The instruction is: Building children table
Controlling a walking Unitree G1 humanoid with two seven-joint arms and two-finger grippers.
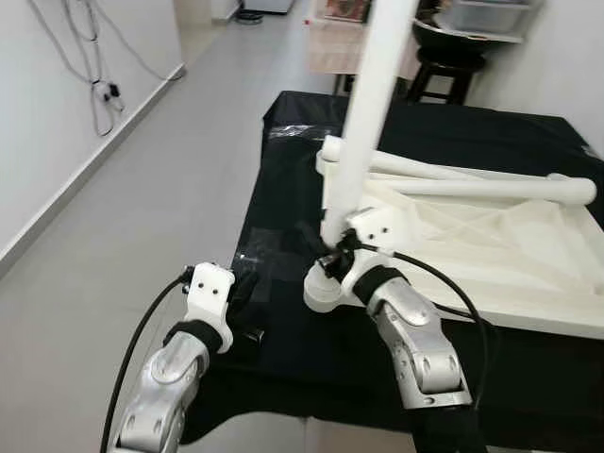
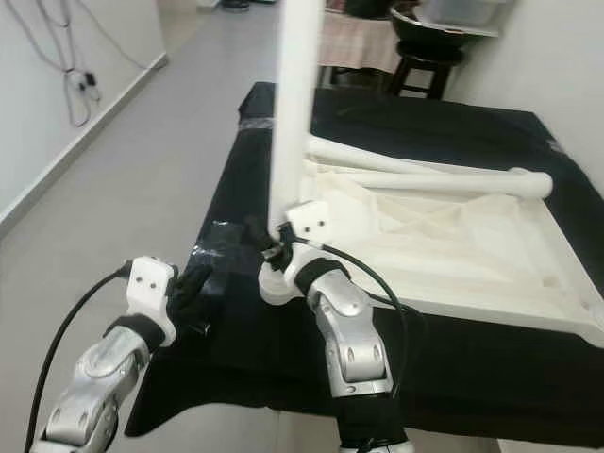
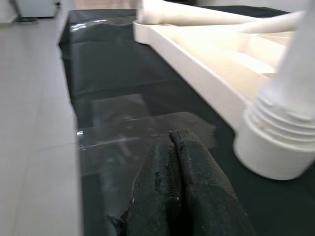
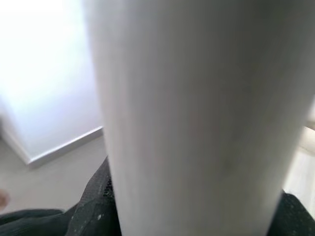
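Note:
A white children's table top point(image 1: 500, 250) lies upside down on a black-covered table point(image 1: 283, 212). One white leg point(image 1: 373, 94) stands upright in the round corner socket point(image 1: 321, 291) at the near left corner. My right gripper point(image 1: 331, 249) is shut on this leg just above the socket; the right wrist view has the leg point(image 4: 197, 118) close up. Two more white legs point(image 1: 491, 189) lie loose across the table top. My left gripper point(image 1: 248, 300) hovers shut and empty over the black cover, left of the socket point(image 3: 275, 147), its fingers point(image 3: 179, 187) pressed together.
Grey floor point(image 1: 142, 208) runs along the left of the table, with a white wall and hanging cables point(image 1: 94, 90) beyond. A dark stool point(image 1: 444, 66) stands behind the table's far edge. Clear tape patches point(image 3: 123, 128) lie on the black cover.

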